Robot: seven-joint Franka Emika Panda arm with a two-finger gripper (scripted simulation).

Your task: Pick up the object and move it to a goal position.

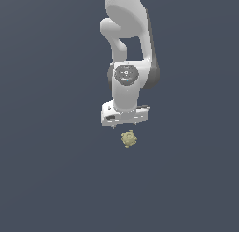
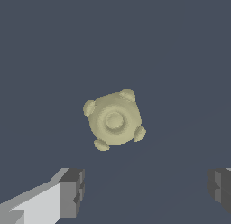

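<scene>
The object (image 1: pixel 129 139) is a small knobbly, pale yellowish-tan lump with short bumps, lying on the flat dark grey surface. In the wrist view it (image 2: pixel 114 120) sits ahead of the fingers, apart from them. My white gripper (image 1: pixel 122 125) hangs just above it in the exterior view, pointing down, and does not touch it. The grey fingertips (image 2: pixel 72 193) stand wide apart with nothing between them, so the gripper (image 2: pixel 146 188) is open and empty.
The white arm (image 1: pixel 126 48) rises above the gripper to the top of the exterior view. A plain dark grey surface (image 1: pixel 56 170) fills all the view around.
</scene>
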